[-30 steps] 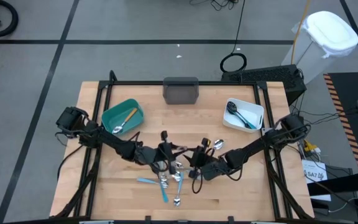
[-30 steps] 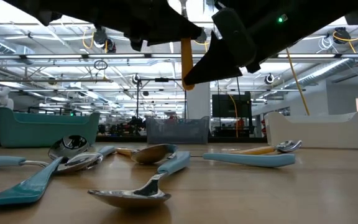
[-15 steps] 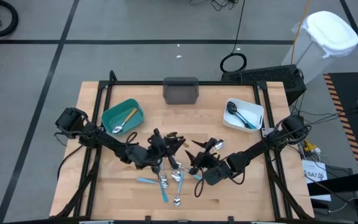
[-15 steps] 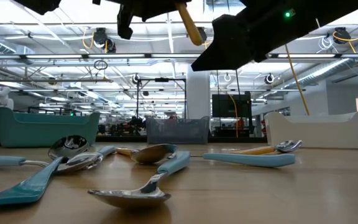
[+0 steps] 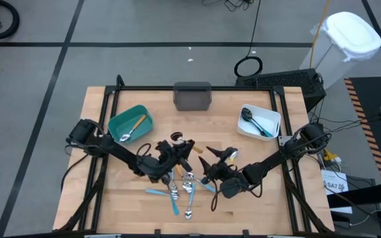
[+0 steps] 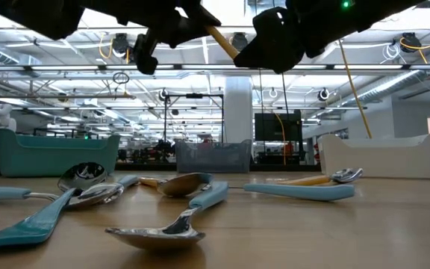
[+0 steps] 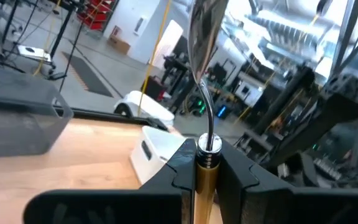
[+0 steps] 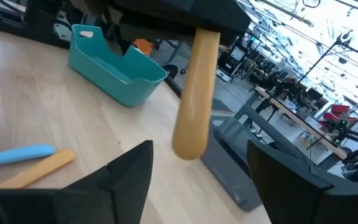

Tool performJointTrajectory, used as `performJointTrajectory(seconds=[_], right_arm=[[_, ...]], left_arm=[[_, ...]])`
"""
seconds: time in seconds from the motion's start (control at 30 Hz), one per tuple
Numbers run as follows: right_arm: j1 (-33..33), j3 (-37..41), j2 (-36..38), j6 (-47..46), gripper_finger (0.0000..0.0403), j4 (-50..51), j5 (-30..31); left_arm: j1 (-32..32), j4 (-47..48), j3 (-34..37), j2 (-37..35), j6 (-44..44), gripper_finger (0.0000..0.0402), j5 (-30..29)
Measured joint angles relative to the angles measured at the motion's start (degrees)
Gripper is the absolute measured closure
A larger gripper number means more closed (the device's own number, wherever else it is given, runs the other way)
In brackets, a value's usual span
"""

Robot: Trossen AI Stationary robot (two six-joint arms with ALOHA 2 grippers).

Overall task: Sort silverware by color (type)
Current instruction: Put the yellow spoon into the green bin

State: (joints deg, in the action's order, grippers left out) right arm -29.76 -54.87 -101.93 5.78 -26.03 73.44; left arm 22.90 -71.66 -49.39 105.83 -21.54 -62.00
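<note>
Starting at the left side of the desk, a teal bin is seen near the back left corner, and one orange-handled spoon is already laid in it. Next comes the left gripper, raised above the middle of the desk. Its fingers are pinched nearly shut on the orange-handled piece, which is held by the handle with the shiny head up in the left wrist view. Below and toward the front edge, a small pile of blue-handled spoons is left on the wood, and they are seen lying flat in the low view too. Just to the right, the right gripper is held near the left one, with its fingers spread wide and nothing between them; the orange handle hangs in front of them in the right wrist view. Farther right, near the back right corner, a white bin holds black-headed pieces with blue handles. A grey bin is set at the back edge in the middle. The step in hand seems to be passing the orange piece to the right gripper. Next, the right gripper probably should close on its orange handle, with care that it is not dropped early.
</note>
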Motion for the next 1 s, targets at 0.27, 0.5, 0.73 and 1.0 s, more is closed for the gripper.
performJointTrajectory(seconds=[0.27,0.5,0.73,1.0], right_arm=[[0.74,0.00,0.00,1.45,0.0162,0.70,0.06],[2.50,0.00,0.00,-0.24,0.0207,1.06,-5.03],[3.92,0.00,0.00,-2.07,0.0250,1.02,-7.59],[4.01,0.00,0.00,-1.80,0.0325,1.32,-7.19]], left_arm=[[-0.42,-5.60,0.00,3.58,-5.01,0.0370,0.00],[-0.52,-5.47,0.00,3.73,-6.81,0.0363,0.11],[-0.35,-4.98,0.00,3.71,-7.49,0.0355,0.28],[-0.31,-4.90,0.00,3.71,-7.15,0.0352,0.26]])
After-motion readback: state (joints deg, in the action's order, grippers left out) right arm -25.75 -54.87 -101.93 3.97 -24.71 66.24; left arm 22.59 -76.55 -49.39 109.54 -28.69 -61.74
